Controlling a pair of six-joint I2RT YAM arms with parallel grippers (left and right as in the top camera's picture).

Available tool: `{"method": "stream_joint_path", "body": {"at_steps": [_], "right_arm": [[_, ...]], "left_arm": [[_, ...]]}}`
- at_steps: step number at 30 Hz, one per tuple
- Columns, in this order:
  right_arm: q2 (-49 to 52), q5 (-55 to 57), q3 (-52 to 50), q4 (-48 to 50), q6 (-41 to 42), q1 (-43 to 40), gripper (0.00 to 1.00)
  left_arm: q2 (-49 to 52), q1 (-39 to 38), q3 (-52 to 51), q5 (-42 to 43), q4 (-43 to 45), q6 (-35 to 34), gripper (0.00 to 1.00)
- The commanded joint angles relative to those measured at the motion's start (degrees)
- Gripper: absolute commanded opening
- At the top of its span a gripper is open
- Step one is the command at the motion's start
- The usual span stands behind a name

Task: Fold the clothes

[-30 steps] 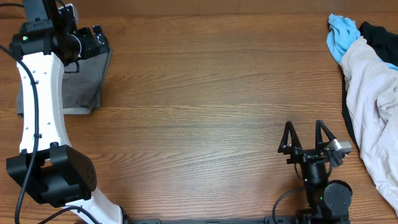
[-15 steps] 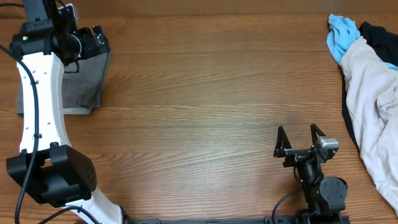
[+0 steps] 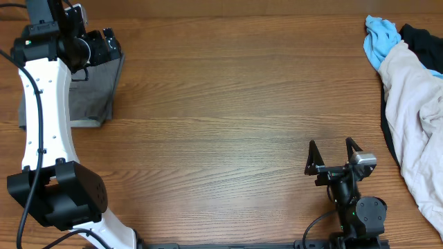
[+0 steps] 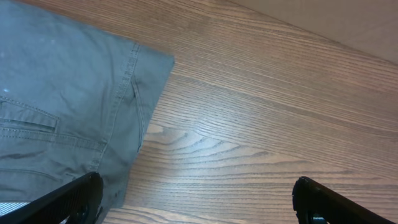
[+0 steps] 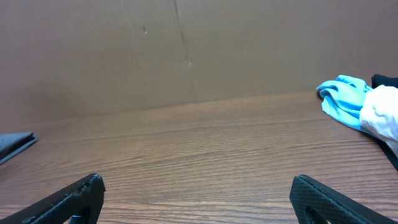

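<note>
The clothes, a pair of grey shorts (image 3: pixel 93 93), lie folded flat at the table's far left, partly under my left arm. In the left wrist view the shorts (image 4: pixel 62 93) show a slit pocket and a stitched hem corner. My left gripper (image 3: pixel 104 43) hovers over their far right corner. Seen from the left wrist, this gripper (image 4: pixel 196 186) is open, with bare wood between its fingers. My right gripper (image 3: pixel 332 153) stands open near the front edge, far from the shorts. The right wrist view shows that gripper (image 5: pixel 198 199) empty, and an edge of the shorts (image 5: pixel 15 144) far left.
A whitish-pink garment (image 3: pixel 415 117) lies along the right edge over a black cloth (image 3: pixel 422 34). A light-blue cloth (image 3: pixel 379 38) sits at the back right corner, also seen as a blue cloth (image 5: pixel 342 99) from the right wrist. A brown wall (image 5: pixel 186 50) backs the table.
The right gripper lowered a little and turned slightly, then stopped. The left arm and the shorts have not moved.
</note>
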Motion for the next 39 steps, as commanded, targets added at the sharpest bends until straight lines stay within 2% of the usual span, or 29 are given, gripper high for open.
{"method": "stream_joint_path", "body": {"at_steps": [1,20,24,39], "right_arm": [[-0.7,0.0,-0.6,0.3,-0.4,-0.4,1.00],[-0.7,0.0,-0.6,0.3,-0.4,-0.4,1.00],[-0.7,0.0,-0.6,0.3,-0.4,-0.4,1.00],[-0.7,0.0,-0.6,0.3,-0.4,-0.4,1.00]], "left_arm": [[0.2,-0.5,-0.2,-0.3,0.0,-0.3,1.00],[0.3,-0.7,-0.2,-0.3,-0.1,-0.3,1.00],[-2.3,-0.8,-0.2,-0.3,-0.2,-0.3,1.00],[-33.6,-8.8,-0.3,-0.3,-0.2,-0.3,1.00]]}}
